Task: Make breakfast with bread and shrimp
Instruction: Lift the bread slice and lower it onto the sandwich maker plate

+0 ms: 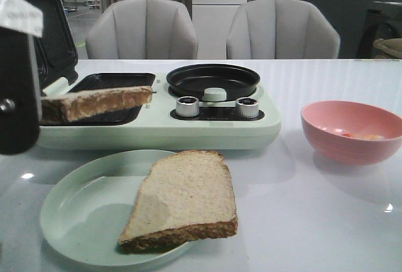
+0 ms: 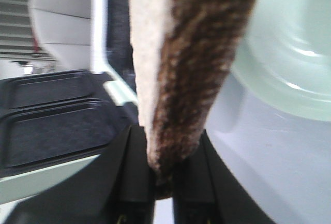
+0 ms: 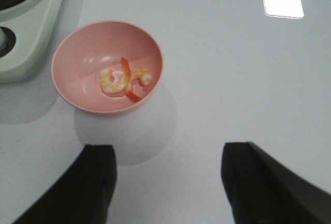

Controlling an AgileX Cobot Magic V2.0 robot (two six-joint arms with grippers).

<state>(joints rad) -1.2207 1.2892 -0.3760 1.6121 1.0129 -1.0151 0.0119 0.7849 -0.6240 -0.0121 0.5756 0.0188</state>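
Note:
One slice of bread [image 1: 97, 102] hangs flat over the black sandwich tray [image 1: 116, 83] of the breakfast maker. My left gripper [image 1: 36, 110] is shut on its crust end. In the left wrist view the crust [image 2: 191, 74] is pinched between the two black fingers [image 2: 135, 167]. A second slice [image 1: 183, 200] lies on the pale green plate [image 1: 75, 215] at the front. The shrimp [image 3: 124, 79], orange-pink and whitish, lies in the pink bowl [image 3: 77, 63]. My right gripper [image 3: 169, 149] is open above the bare table just short of that bowl, holding nothing.
The pale green breakfast maker [image 1: 157, 135] has a round black pan [image 1: 213, 78], two silver knobs [image 1: 187, 106] and a raised lid [image 1: 47, 33] at the left. The pink bowl [image 1: 352, 130] stands to its right. Two grey chairs [image 1: 141, 30] stand behind the table.

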